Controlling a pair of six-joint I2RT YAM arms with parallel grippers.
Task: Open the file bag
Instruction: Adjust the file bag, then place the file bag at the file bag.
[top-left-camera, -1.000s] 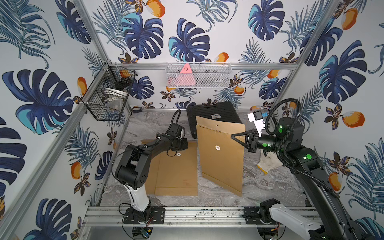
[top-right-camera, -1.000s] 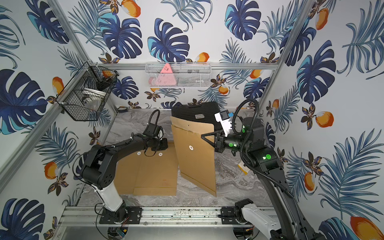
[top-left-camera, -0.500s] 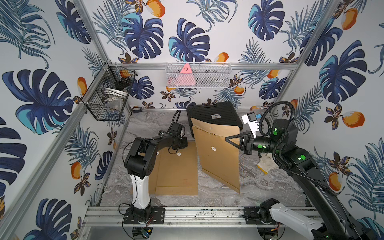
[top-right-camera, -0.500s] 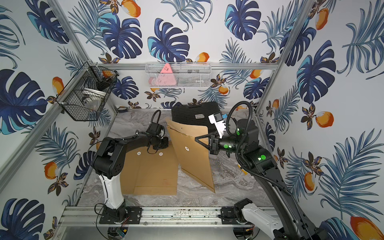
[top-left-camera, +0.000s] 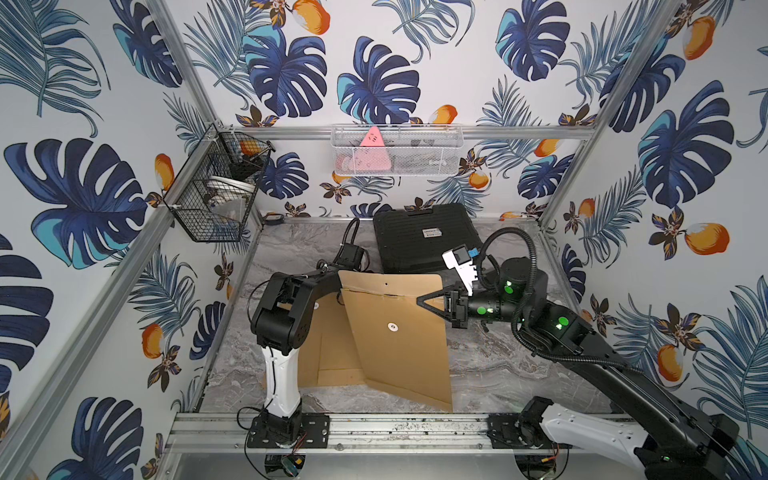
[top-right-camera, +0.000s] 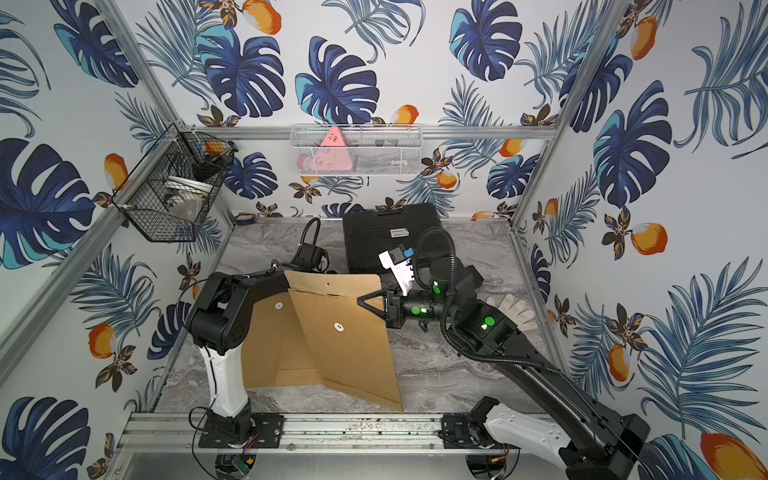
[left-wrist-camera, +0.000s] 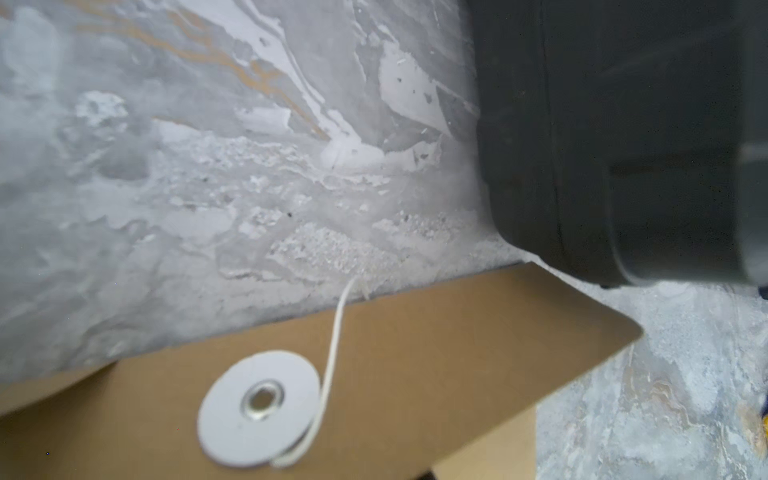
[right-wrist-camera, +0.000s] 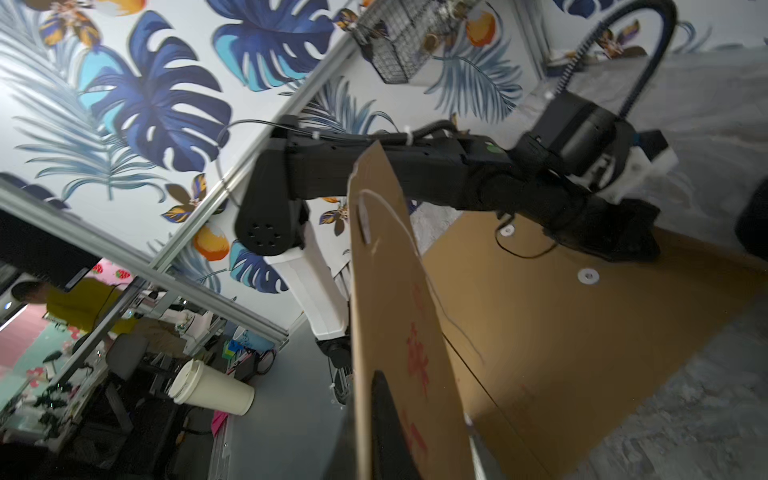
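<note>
Currently we see the right gripper (top-left-camera: 420, 300) with its jaws closed flat on the right edge of the file bag (top-left-camera: 399, 353), close to the fold of its flap (top-left-camera: 390, 284). It holds the bag tilted up, with the top raised and the lower edge down by the marble table (top-left-camera: 519, 374). In both top views the flap stands unfolded above the fold, and a white disc (top-left-camera: 392, 327) sits on the face turned upward. From the right wrist view we look along the bag's edge; the other face carries red characters, and a loose string (right-wrist-camera: 415, 249) hangs down it. A second file bag (top-left-camera: 328, 345) lies flat on the table to the left, partly under the raised one. The left arm reaches across it, and in the top views the raised flap hides the left gripper. In the right wrist view we make out the left gripper (right-wrist-camera: 611, 245) as a dark, blurred shape low over the flat bag, near two small discs. Its jaws are closed; we cannot tell whether they pinch anything. In the left wrist view a round tab (left-wrist-camera: 259, 401) with a metal eyelet has a thin cord (left-wrist-camera: 332, 345) looped round it. A black case (left-wrist-camera: 623, 145) stands just beside that corner.
</note>
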